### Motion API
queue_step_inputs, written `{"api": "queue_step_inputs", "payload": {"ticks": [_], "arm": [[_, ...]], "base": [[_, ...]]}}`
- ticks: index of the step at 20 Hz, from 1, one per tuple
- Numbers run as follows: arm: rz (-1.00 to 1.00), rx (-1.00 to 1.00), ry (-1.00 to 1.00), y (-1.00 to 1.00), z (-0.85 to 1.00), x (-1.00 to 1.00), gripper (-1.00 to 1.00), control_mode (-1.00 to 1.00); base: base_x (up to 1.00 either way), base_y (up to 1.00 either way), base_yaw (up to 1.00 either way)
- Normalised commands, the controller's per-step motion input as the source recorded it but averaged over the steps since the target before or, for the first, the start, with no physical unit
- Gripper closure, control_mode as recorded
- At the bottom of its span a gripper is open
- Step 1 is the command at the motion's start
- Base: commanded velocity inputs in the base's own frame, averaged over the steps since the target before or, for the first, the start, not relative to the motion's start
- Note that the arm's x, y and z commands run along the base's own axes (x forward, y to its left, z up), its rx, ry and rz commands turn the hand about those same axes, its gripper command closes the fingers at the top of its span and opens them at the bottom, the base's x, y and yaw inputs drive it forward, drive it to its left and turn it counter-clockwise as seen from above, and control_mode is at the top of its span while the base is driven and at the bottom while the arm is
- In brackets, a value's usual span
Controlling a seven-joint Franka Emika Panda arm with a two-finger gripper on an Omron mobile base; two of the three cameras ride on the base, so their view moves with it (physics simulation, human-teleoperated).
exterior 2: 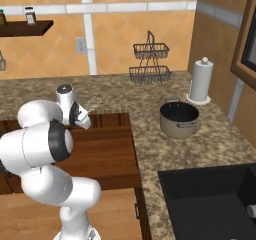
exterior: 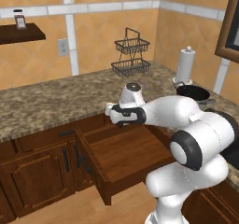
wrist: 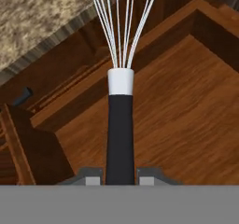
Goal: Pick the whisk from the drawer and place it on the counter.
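Note:
My gripper (wrist: 120, 176) is shut on the black handle of the whisk (wrist: 120, 120), whose white collar and silvery wires run up and away from the fingers. The whisk hangs lifted above the open drawer (wrist: 186, 106), over its back part near the counter's edge (wrist: 37, 13). From the right base view the wire head (exterior 2: 94, 102) pokes out past my hand toward the granite counter (exterior 2: 150, 109). The drawer (exterior: 126, 155) stands pulled out with a bare wood bottom, and the counter (exterior: 46, 101) runs behind it.
A dark pot (exterior 2: 178, 119) sits on the counter to the right, with a paper towel roll (exterior 2: 201, 81) behind it. A two-tier wire basket (exterior 2: 150, 61) stands at the back wall. A black sink (exterior 2: 210, 199) lies front right. Cabinet doors (exterior: 37, 171) are left of the drawer.

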Motion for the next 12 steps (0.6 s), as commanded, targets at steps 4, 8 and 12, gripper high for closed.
{"api": "queue_step_inputs", "payload": {"ticks": [4, 8, 12], "arm": [[0.12, -0.4, 0.37, -1.0, 0.83, 0.61, 1.0, -1.0], [0.25, -0.48, 0.6, -0.9, 0.39, 0.98, 1.0, -1.0], [0.34, 0.14, 0.03, -1.0, -0.9, -0.23, 1.0, -1.0]], "base": [[0.0, 0.0, 0.0], [0.0, 0.0, 0.0], [0.0, 0.0, 0.0]]}}
